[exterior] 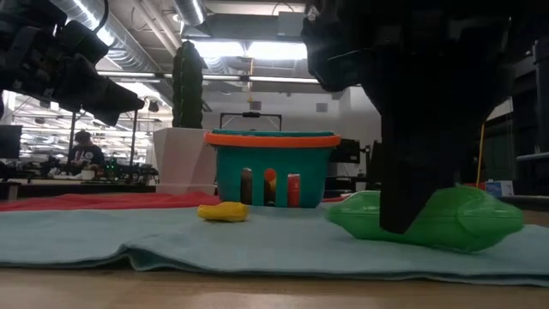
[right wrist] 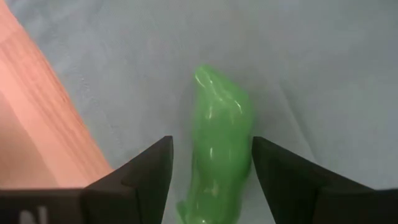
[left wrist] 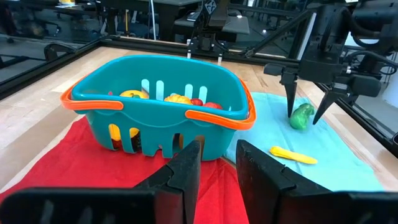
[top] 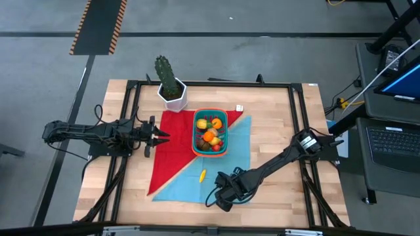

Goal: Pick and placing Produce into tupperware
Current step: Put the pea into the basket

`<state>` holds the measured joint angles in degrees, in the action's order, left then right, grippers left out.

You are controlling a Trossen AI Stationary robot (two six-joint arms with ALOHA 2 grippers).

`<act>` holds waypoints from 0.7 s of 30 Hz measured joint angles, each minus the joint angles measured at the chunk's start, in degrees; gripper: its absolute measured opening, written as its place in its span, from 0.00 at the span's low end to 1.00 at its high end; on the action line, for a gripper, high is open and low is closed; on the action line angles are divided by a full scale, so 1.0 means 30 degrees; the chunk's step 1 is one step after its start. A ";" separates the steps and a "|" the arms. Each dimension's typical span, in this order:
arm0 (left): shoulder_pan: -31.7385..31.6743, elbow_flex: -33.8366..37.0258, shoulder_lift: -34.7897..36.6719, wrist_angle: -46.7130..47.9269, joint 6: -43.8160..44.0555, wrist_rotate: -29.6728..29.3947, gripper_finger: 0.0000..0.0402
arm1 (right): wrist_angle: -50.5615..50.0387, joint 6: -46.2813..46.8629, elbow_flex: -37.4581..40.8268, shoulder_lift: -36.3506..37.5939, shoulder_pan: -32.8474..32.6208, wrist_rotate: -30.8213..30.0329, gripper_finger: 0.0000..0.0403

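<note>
Glossy green produce piece (right wrist: pixel 217 143) lies on light-blue cloth (right wrist: pixel 311 68)

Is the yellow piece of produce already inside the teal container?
No, the yellow piece lies on the light blue cloth, outside the teal container.

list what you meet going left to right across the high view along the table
left pincer → cactus → yellow piece → tupperware → right pincer
</note>
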<state>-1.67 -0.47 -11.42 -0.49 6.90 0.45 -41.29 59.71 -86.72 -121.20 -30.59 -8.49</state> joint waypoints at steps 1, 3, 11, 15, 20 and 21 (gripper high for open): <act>0.0000 0.0000 -0.0001 0.0000 0.0000 0.0000 0.24 | 0.0000 0.0004 0.0000 -0.0003 0.0000 0.0000 0.55; -0.0003 0.0000 0.0006 0.0000 0.0000 0.0000 0.24 | -0.0011 0.0004 0.0000 -0.0011 0.0000 0.0000 0.55; -0.0005 0.0000 -0.0001 0.0000 0.0000 0.0000 0.24 | -0.0235 0.0004 0.0000 -0.0018 0.0036 0.0007 0.45; -0.0006 0.0000 0.0000 0.0000 0.0000 0.0000 0.24 | -0.0331 0.0004 0.0000 -0.0018 0.0036 0.0000 0.34; -0.0004 0.0000 0.0003 0.0000 0.0000 0.0000 0.24 | -0.0339 0.0010 -0.0007 -0.0011 0.0036 0.0000 0.29; 0.0000 0.0000 0.0003 0.0000 0.0000 0.0000 0.24 | -0.0342 0.0008 -0.0007 -0.0011 0.0036 0.0000 0.29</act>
<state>-1.67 -0.47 -11.41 -0.49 6.90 0.45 -42.31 59.74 -86.74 -121.23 -30.48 -8.49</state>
